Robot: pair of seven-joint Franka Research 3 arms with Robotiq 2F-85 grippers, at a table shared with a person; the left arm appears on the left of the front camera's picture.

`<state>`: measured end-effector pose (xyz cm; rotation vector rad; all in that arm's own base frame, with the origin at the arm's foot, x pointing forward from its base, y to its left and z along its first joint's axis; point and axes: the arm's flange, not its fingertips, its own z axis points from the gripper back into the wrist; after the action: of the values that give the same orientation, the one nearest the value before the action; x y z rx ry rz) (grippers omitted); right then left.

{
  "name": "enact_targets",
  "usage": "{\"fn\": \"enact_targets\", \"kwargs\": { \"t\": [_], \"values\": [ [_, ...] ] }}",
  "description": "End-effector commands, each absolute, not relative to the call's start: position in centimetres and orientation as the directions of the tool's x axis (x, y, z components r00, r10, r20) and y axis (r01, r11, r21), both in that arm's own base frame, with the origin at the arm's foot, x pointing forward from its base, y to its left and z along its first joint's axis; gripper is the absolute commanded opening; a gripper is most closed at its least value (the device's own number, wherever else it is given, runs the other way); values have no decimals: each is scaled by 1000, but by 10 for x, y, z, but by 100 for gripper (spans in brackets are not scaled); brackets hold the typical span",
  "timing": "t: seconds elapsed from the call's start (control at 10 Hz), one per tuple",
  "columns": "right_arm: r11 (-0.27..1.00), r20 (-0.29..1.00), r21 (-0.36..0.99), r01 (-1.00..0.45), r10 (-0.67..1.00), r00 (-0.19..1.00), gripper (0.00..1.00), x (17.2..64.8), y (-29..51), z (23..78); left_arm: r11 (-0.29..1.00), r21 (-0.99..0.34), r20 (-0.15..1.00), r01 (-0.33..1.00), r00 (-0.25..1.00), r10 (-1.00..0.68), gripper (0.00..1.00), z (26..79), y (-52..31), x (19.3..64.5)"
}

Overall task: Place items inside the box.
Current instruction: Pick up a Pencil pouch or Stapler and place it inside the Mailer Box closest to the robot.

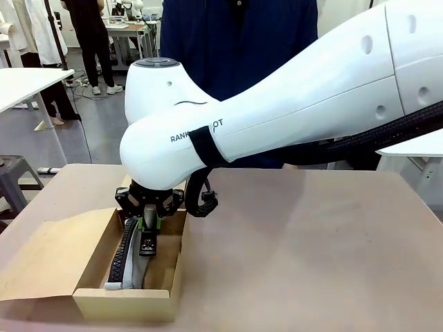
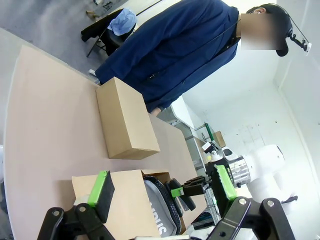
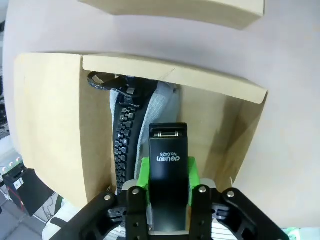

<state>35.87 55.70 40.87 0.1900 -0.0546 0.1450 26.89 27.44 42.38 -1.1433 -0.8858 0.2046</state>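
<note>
An open cardboard box (image 1: pixel 124 301) sits at the table's front left. Inside it lies the grey fabric pouch (image 3: pixel 161 107) with its black zipper (image 1: pixel 124 250) along one wall. My right gripper (image 1: pixel 149 225) reaches down into the box, shut on the black clip-like tool (image 3: pixel 168 150), which it holds upright just above the box floor beside the pouch. The left wrist view shows my left gripper (image 2: pixel 161 174) open and empty, off to the side of the box (image 2: pixel 125 200), with the pouch (image 2: pixel 161 212) visible between its fingers. The utility knife and the pen are out of view.
A closed cardboard box (image 2: pixel 125 120) stands on the table beyond the open one. A person in a dark blue top (image 1: pixel 235 41) stands at the far side. The open box's flap (image 1: pixel 48 256) lies flat to the left. The table's right half (image 1: pixel 311 249) is bare.
</note>
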Motion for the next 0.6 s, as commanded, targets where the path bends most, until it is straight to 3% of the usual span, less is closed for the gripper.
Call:
{"fn": "enact_targets", "kwargs": {
  "t": [0.0, 0.1, 0.5],
  "values": [
    [976, 53, 187, -112, 103, 993, 92, 357, 552, 410, 433, -847, 523, 310, 635, 569, 100, 425, 275, 270],
    [976, 47, 188, -105, 98, 994, 100, 356, 552, 410, 433, -847, 523, 310, 635, 569, 100, 425, 275, 270],
    [977, 46, 196, -87, 80, 996, 100, 358, 546, 414, 433, -847, 523, 310, 635, 569, 100, 425, 275, 270]
  ]
}}
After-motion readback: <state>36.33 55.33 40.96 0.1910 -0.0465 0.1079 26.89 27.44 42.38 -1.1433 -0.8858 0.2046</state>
